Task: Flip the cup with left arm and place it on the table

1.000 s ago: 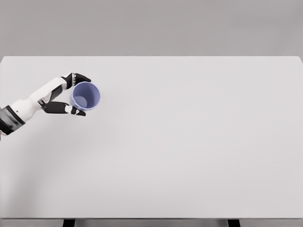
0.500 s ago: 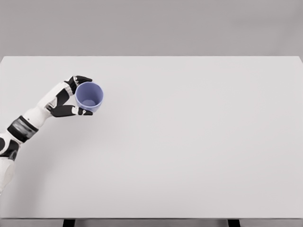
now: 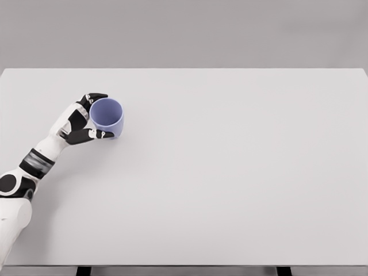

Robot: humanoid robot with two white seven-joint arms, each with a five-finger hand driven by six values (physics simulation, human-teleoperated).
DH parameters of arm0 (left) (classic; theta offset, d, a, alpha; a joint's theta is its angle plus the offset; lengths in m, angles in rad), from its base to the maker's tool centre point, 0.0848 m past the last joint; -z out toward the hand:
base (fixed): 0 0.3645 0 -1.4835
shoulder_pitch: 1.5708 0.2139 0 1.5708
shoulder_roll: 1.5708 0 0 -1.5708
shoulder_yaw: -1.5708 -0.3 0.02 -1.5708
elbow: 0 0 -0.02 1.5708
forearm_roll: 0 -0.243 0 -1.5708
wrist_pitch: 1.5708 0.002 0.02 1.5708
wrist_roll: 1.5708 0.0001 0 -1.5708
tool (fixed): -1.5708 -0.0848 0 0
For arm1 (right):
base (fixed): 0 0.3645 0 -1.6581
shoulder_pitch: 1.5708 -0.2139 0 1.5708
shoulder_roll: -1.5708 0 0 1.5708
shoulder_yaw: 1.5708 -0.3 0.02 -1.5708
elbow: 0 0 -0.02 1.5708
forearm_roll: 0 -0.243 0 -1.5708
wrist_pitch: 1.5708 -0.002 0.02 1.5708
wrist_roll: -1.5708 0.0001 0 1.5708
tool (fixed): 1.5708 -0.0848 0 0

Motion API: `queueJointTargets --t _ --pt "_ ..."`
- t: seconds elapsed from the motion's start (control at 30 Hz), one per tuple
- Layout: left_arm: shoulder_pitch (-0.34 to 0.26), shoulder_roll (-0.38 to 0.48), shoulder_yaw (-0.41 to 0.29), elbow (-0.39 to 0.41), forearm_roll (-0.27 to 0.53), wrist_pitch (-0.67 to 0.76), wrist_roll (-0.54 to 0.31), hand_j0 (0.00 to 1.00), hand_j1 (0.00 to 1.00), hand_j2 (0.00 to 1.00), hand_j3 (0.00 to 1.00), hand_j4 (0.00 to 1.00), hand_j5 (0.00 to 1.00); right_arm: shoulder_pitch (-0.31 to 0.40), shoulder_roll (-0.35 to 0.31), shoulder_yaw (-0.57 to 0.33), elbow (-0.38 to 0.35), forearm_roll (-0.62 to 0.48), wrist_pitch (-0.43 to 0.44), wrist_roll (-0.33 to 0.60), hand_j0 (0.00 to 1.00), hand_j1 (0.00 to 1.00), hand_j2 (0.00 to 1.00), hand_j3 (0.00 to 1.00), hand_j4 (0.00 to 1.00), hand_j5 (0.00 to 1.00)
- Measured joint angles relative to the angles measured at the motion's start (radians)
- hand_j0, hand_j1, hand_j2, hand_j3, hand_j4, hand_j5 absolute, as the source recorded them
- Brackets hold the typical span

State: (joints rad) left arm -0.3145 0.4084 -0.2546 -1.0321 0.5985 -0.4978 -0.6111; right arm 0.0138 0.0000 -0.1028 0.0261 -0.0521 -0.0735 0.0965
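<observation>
Head view: blue cup (image 3: 107,117), upright with its mouth facing up, at the left part of the white worktop (image 3: 230,172). My left hand (image 3: 79,121) is at the cup's left side, fingers (image 3: 96,96) curled around its wall from behind and in front, clasping it. My white forearm runs down to the lower left corner.

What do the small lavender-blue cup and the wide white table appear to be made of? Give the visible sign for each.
Small lavender-blue cup: probably plastic, matte; even colour, thin rim, no glints. Wide white table: looks like a smooth, matte laminate or painted board; flat, uniform, no grain. As simulator renders, both remain guesses.
</observation>
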Motion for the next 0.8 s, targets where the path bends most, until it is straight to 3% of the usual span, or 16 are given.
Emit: queueJointTargets --t 0.23,0.5,0.57,0.63,0.7,0.8 --pt "-0.006 0.0 0.006 0.004 0.007 0.112 0.0 0.57 0.57 0.57 0.57 0.57 0.57 0.0 0.0 0.0 0.0 0.0 0.0 0.0 1.0 1.0 1.0 1.0 1.0 1.0" --pt "-0.005 0.004 0.006 0.003 0.008 0.139 0.0 0.61 0.61 0.61 0.61 0.61 0.61 0.0 0.0 0.0 0.0 0.0 0.0 0.0 1.0 1.0 1.0 1.0 1.0 1.0" --pt "-0.005 0.005 0.007 0.0 0.015 0.156 -0.001 0.68 0.68 0.68 0.68 0.68 0.68 0.0 0.0 0.0 0.0 0.0 0.0 0.0 1.0 1.0 1.0 1.0 1.0 1.0" --pt "-0.003 0.004 0.007 -0.002 0.015 0.165 -0.001 0.83 0.83 0.83 0.83 0.83 0.83 0.0 0.0 0.0 0.0 0.0 0.0 0.0 1.0 1.0 1.0 1.0 1.0 1.0" --pt "-0.003 0.004 0.006 -0.004 0.008 0.169 0.0 0.91 0.91 0.91 0.91 0.91 0.91 0.0 0.0 0.0 0.0 0.0 0.0 0.0 1.0 1.0 1.0 1.0 1.0 1.0" --pt "-0.002 0.004 0.006 -0.006 0.003 0.168 0.0 0.99 0.99 0.99 0.99 0.99 0.99 0.0 0.0 0.0 0.0 0.0 0.0 0.0 1.0 1.0 1.0 1.0 1.0 1.0"
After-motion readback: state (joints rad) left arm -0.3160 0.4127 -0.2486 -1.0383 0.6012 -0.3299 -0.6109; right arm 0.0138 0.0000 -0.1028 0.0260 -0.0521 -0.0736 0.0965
